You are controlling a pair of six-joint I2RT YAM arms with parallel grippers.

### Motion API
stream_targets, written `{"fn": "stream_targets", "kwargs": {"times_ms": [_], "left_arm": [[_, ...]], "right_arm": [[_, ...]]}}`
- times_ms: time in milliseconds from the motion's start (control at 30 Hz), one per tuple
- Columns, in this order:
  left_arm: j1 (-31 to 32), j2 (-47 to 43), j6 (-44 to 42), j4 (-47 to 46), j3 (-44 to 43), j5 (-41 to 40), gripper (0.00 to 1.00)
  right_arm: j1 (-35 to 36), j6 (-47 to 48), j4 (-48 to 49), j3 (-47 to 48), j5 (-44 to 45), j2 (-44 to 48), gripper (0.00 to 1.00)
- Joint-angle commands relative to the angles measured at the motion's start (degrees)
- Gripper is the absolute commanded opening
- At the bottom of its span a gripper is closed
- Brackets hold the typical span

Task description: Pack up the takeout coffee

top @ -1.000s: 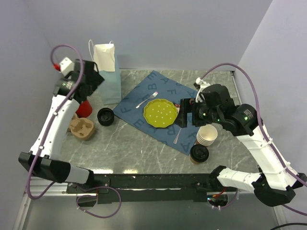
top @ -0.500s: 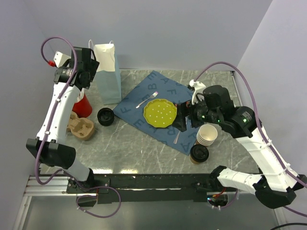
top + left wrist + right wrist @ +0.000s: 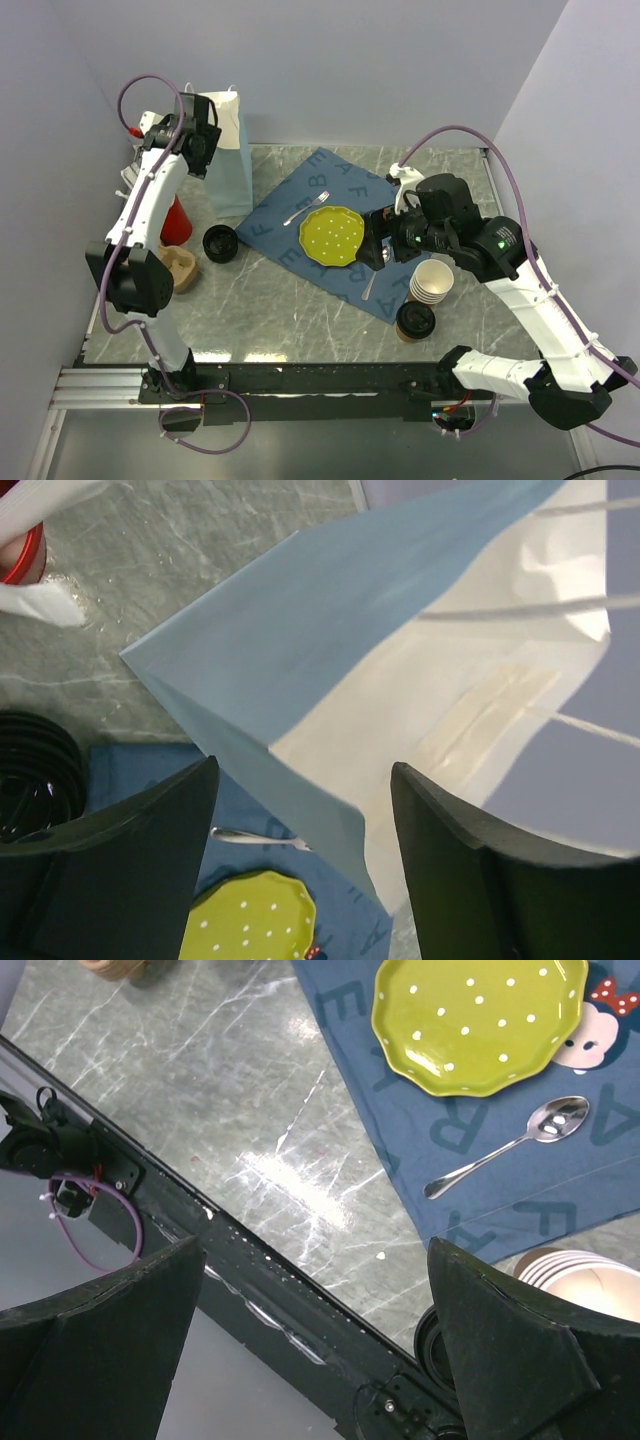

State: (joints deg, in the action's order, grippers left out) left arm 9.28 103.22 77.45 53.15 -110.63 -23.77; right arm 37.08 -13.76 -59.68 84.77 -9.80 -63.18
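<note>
The takeout coffee (image 3: 415, 320), a tan cup with a black lid, stands at the table's front right; in the right wrist view only the lid's edge (image 3: 432, 1332) shows beside my finger. My right gripper (image 3: 378, 241) (image 3: 315, 1260) is open and empty, hovering over the placemat's right side, left of and behind the coffee. A pale blue paper bag (image 3: 226, 160) (image 3: 330, 670) stands open at the back left. My left gripper (image 3: 204, 150) (image 3: 303, 780) is open and empty, raised at the bag's mouth with the bag's near edge between its fingers.
A blue placemat (image 3: 290, 235) holds a green plate (image 3: 333, 236), a fork (image 3: 305, 207) and a spoon (image 3: 372, 282). A stack of lidless cups (image 3: 432, 282) stands just behind the coffee. Black lids (image 3: 220, 243), a cup carrier (image 3: 182, 272) and a red cup (image 3: 176, 220) sit at the left.
My left arm has swung back and slightly right from the red cup to the bag's mouth. My right gripper has shifted slightly over the placemat. Nothing was picked up.
</note>
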Motion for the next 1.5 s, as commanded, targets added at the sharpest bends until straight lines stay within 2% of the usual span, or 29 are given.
{"fn": "stream_targets", "kwargs": {"times_ms": [0,167,200,300,367,600,700,933,1067,1300,1467], "left_arm": [[-0.49,2.07,-0.37,-2.87,-5.55,0.04,0.74],[-1.19,4.62,0.16,-1.29,-7.14,3.20,0.68],[-1.19,4.54,-0.28,-1.29,-6.97,3.46,0.60],[-1.28,2.87,-1.60,-0.94,-5.49,3.47,0.47],[-1.28,0.94,-2.21,-1.90,-4.08,3.99,0.43],[-1.46,-1.09,-3.62,-4.89,-2.40,8.11,0.09],[-1.46,-1.53,-5.29,-7.96,-3.10,10.23,0.01],[-1.72,-4.51,-8.45,-12.18,-4.42,19.18,0.01],[-1.90,-5.31,-11.79,-11.06,-8.36,23.23,0.01],[-3.56,-9.26,-14.25,-14.64,-6.01,38.42,0.01],[-4.00,-13.21,-16.63,-12.63,-5.39,46.87,0.01]], "right_arm": [[-0.25,-0.74,1.23,0.92,2.24,1.21,1.00],[-0.17,-0.92,0.62,0.48,3.30,1.04,1.00],[-0.17,-0.57,0.53,0.74,3.56,0.86,1.00],[-0.25,0.13,0.00,0.83,5.23,0.69,1.00],[-0.17,0.49,0.18,0.66,6.11,0.69,1.00],[-0.25,1.01,0.70,0.83,6.02,-0.10,1.00],[-0.25,0.67,0.09,1.88,8.12,-0.45,1.00],[-0.43,-0.39,-3.86,7.16,13.48,-1.86,1.00],[-0.78,-1.44,-5.27,10.49,17.36,-1.86,1.00],[-1.22,-1.27,-3.16,11.12,21.14,1.12,1.00],[-1.66,-0.66,-2.55,10.59,22.64,2.71,1.00]]}}
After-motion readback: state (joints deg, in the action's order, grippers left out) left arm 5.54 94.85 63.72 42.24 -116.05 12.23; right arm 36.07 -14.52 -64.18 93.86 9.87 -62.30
